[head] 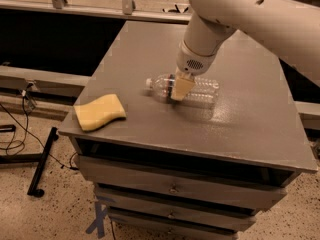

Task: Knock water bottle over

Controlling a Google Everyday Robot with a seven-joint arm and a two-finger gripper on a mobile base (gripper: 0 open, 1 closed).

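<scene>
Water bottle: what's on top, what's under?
The gripper sits over the middle of the water bottle, hiding that section. The bottle lies on its side directly on the grey cabinet top.

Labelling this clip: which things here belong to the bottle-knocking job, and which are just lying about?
Job: water bottle, lying on its side on the cabinet top; gripper, down at the bottle's middle.
Lying about: yellow sponge, near the left front corner.

Yellow sponge (100,112) on grey cabinet (252,134), front-left
</scene>
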